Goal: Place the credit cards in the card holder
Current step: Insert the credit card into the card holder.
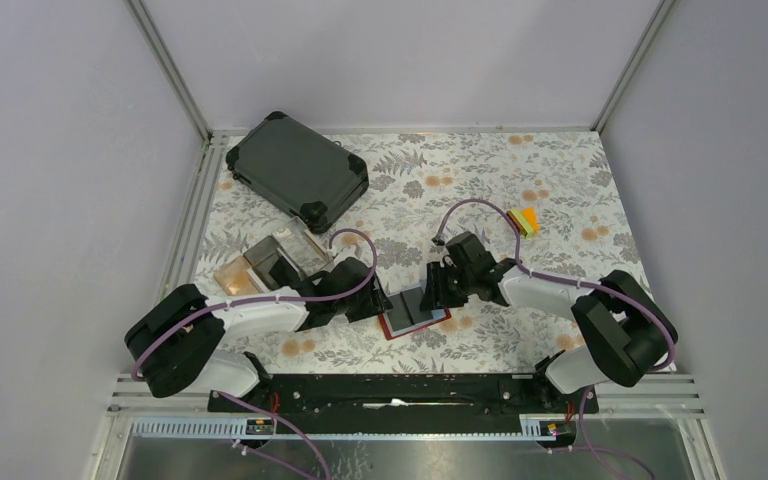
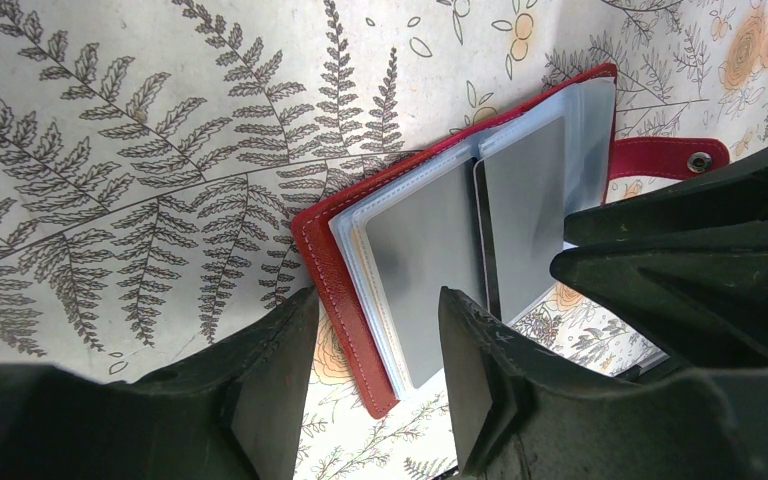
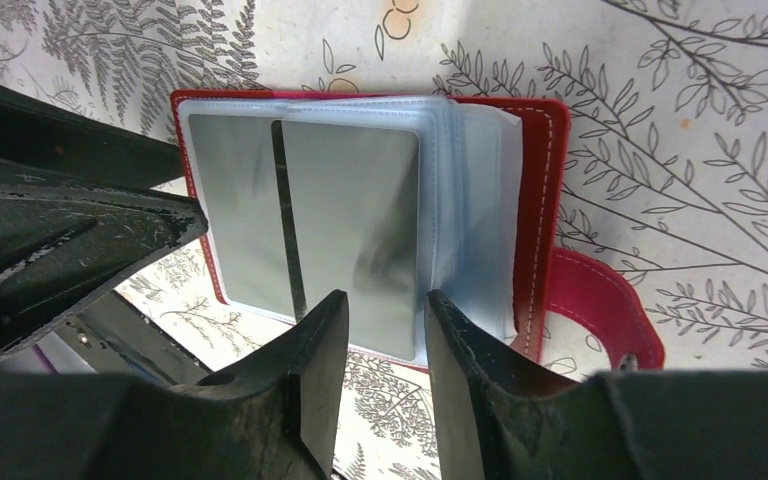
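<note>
The red card holder (image 1: 415,312) lies open on the floral cloth between my two grippers. Its clear sleeves hold two grey credit cards (image 3: 230,210) (image 3: 350,220) side by side, with a dark stripe between them. A tan edge (image 2: 365,270) shows under one sleeve. My left gripper (image 2: 375,350) is open and straddles the holder's near left corner (image 2: 345,320), one finger over a grey card. My right gripper (image 3: 380,320) is open, its tips just over the lower edge of the right grey card and the sleeves. The snap tab (image 3: 600,300) sticks out on the right.
A large dark hard-shell case (image 1: 298,170) lies at the back left. A clear compartmented box (image 1: 270,265) stands just behind my left arm. Small yellow, orange and green blocks (image 1: 526,220) sit at the back right. The two grippers are very close together over the holder.
</note>
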Available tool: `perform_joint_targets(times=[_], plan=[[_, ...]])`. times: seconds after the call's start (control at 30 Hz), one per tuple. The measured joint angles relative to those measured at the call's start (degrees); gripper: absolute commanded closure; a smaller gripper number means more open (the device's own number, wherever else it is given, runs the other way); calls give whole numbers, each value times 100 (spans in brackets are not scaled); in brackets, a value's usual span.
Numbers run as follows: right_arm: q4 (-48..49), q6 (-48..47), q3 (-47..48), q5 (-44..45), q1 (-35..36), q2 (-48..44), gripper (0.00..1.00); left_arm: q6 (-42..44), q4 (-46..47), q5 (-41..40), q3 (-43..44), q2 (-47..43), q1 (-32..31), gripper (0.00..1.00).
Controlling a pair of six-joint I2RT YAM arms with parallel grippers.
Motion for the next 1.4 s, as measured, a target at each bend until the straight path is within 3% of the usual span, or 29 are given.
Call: perform_joint_targets(times=[0.5, 0.9, 1.4], plan=[[968, 710, -402, -450, -15, 70, 65, 0, 9, 0, -7, -2, 2, 50], [929, 778, -466, -452, -15, -160, 79, 0, 11, 0, -9, -7, 0, 50], [380, 492, -46, 55, 407, -273, 85, 4, 13, -2, -50, -37, 7, 54]])
